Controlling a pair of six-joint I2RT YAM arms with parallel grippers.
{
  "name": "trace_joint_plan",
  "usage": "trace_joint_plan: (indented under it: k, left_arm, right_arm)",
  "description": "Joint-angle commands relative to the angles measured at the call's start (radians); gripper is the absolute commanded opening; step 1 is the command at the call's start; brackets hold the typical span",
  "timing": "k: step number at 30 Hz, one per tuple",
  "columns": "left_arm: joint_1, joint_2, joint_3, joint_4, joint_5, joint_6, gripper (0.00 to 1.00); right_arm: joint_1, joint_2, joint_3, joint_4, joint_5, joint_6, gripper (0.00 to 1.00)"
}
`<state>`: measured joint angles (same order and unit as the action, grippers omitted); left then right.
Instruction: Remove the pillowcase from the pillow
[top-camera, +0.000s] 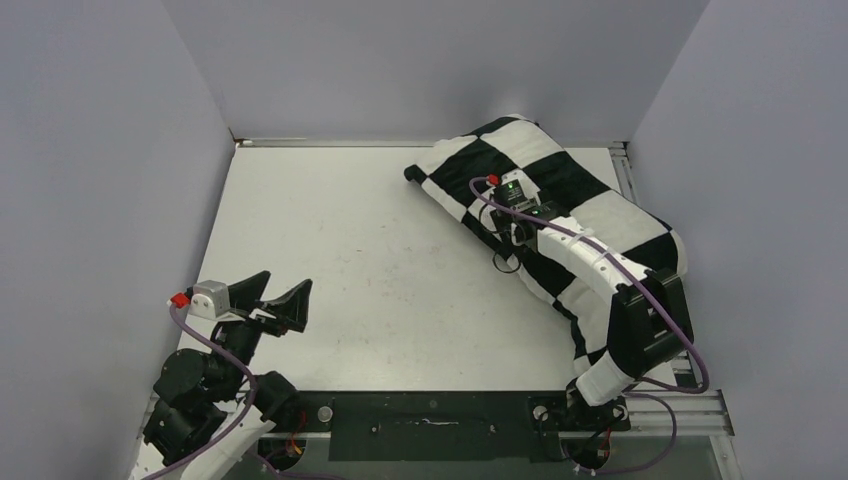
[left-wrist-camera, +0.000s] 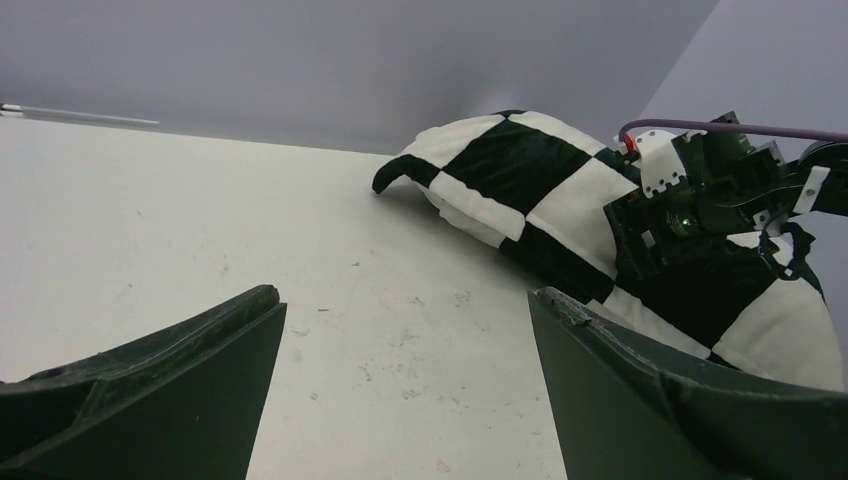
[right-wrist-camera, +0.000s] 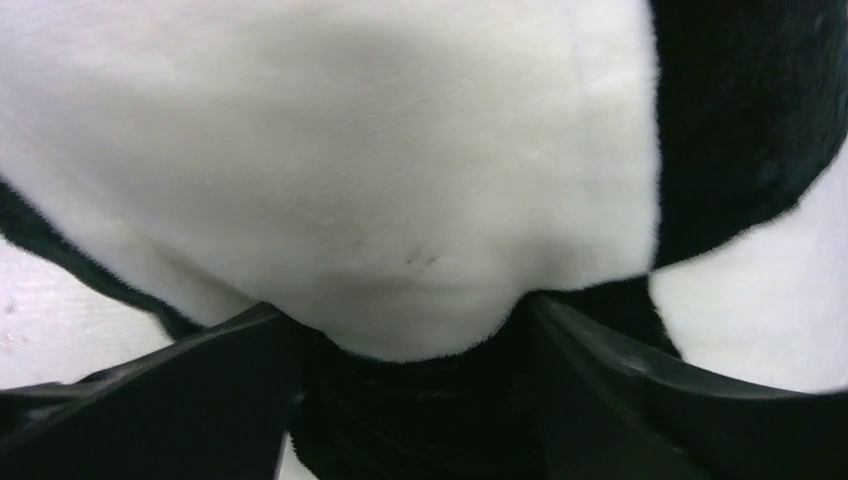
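Observation:
The black-and-white checkered pillowcase (top-camera: 560, 200) lies stuffed at the table's back right, running diagonally toward the right front. It also shows in the left wrist view (left-wrist-camera: 530, 175) and fills the right wrist view (right-wrist-camera: 400, 150). The plain white pillow is hidden inside it. My right gripper (top-camera: 503, 238) is pressed down into the pillowcase near its left edge, jaws spread wide, with fabric bulging between the fingers (right-wrist-camera: 200, 390). My left gripper (top-camera: 272, 296) is open and empty, high over the table at the front left, far from the pillowcase.
The white table (top-camera: 350, 250) is enclosed by grey walls on the left, back and right. The pillowcase's dark corner (top-camera: 412, 173) points toward the table's middle back. A metal rail (top-camera: 625, 160) runs along the right edge.

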<state>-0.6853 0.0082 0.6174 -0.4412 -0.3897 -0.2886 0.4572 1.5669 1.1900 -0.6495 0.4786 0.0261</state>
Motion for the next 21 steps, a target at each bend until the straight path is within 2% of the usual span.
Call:
trace_joint_plan:
  k: [1, 3, 4, 14, 21]
  left_arm:
    - [-0.014, -0.15, 0.002, 0.027, -0.01, -0.023, 0.96]
    - [-0.017, -0.151, 0.002, 0.03, -0.003, -0.031, 0.96]
    - [-0.019, -0.151, 0.001, 0.03, -0.003, -0.034, 0.96]
    - [-0.052, -0.137, -0.004, 0.037, -0.019, -0.028, 0.96]
    - [-0.046, -0.102, -0.001, 0.031, -0.014, -0.025, 0.96]
  right_arm:
    - [-0.014, 0.039, 0.017, -0.001, 0.063, 0.001, 0.47]
    - [-0.009, 0.046, 0.03, -0.013, 0.039, 0.018, 0.11]
    - [-0.001, 0.046, 0.039, -0.02, 0.023, 0.028, 0.06]
    - [0.298, 0.058, 0.206, -0.091, -0.062, 0.152, 0.05]
    - [0.466, 0.122, 0.259, 0.006, -0.213, 0.282, 0.05]
